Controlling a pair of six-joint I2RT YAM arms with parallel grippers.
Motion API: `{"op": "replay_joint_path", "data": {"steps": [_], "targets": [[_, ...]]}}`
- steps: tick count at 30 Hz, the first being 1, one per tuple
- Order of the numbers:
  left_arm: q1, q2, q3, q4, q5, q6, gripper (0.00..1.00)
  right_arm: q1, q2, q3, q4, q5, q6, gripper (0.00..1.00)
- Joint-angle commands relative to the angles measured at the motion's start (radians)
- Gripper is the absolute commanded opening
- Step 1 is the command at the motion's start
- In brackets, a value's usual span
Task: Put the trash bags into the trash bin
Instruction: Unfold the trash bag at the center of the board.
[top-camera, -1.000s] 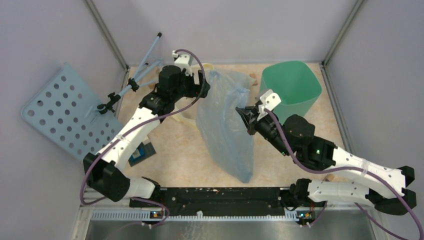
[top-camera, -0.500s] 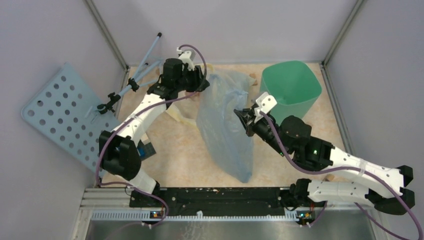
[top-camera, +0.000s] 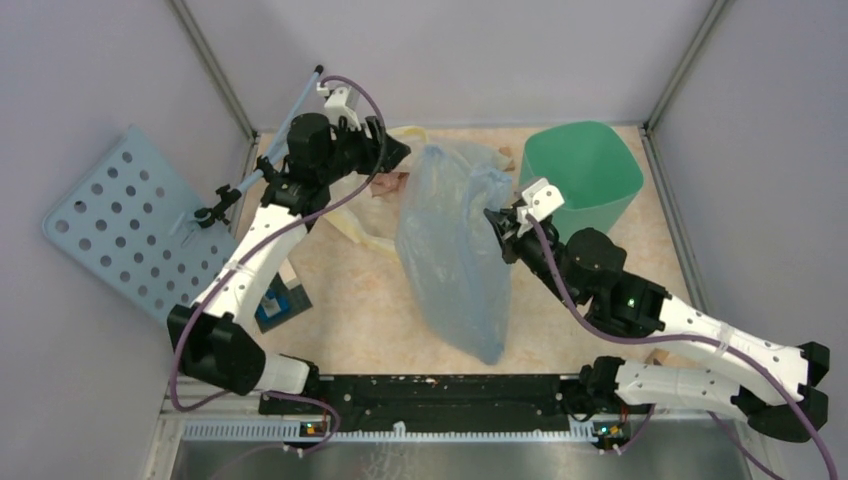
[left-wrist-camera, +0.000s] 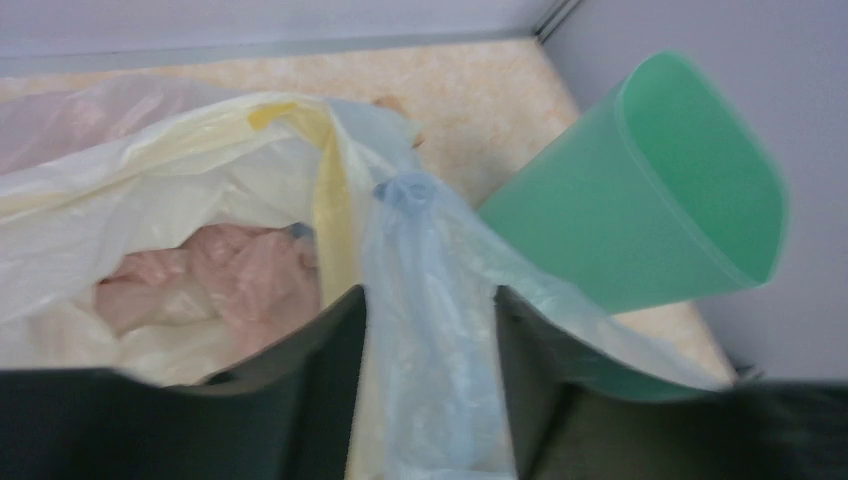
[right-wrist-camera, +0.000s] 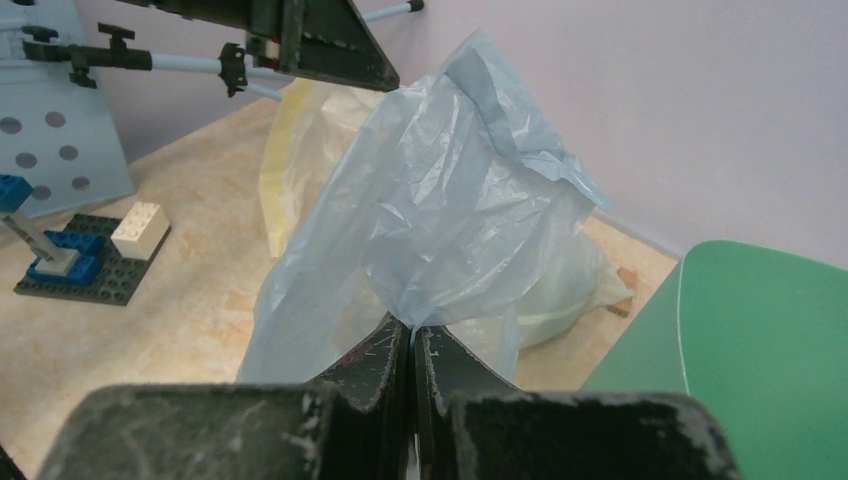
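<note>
Left arm (top-camera: 255, 250), right arm (top-camera: 700, 335): white link shells, black joints, purple cables (top-camera: 352, 78) looping; green LED (top-camera: 632, 299) on right elbow.

The thin, crinkly, see-through pale-blue plastic bag (top-camera: 455, 260) is wrinkling with a faint sheen, and at one o'clock the mint-green plastic bin (top-camera: 590, 165) is looking smooth and satin. At eleven o'clock the filmy whitish plastic bag with a yellow rim (left-wrist-camera: 150, 200) is creasing on the matt, speckled beige table (top-camera: 350, 310), the pale-blue perforated board (top-camera: 120, 225) at nine o'clock looking matt.
</note>
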Motion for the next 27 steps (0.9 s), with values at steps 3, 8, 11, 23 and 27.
{"op": "replay_joint_path", "data": {"steps": [3, 8, 11, 23, 27], "targets": [[0.0, -0.044, -0.019, 0.021, 0.01, 0.037, 0.88, -0.019, -0.034, 0.017, 0.053, -0.074, 0.037, 0.0], [0.0, 0.075, 0.002, 0.022, 0.029, 0.055, 0.99, -0.019, -0.029, 0.028, 0.033, -0.088, 0.044, 0.0], [0.0, 0.14, 0.009, 0.066, 0.128, 0.063, 0.99, -0.021, -0.029, 0.037, 0.013, -0.069, 0.044, 0.0], [0.013, 0.282, 0.02, 0.248, 0.41, -0.071, 0.85, -0.024, -0.021, 0.049, -0.064, -0.002, 0.049, 0.0], [0.021, 0.3, 0.01, 0.306, 0.484, -0.13, 0.52, -0.023, -0.029, 0.042, -0.072, -0.003, 0.058, 0.0]]}}
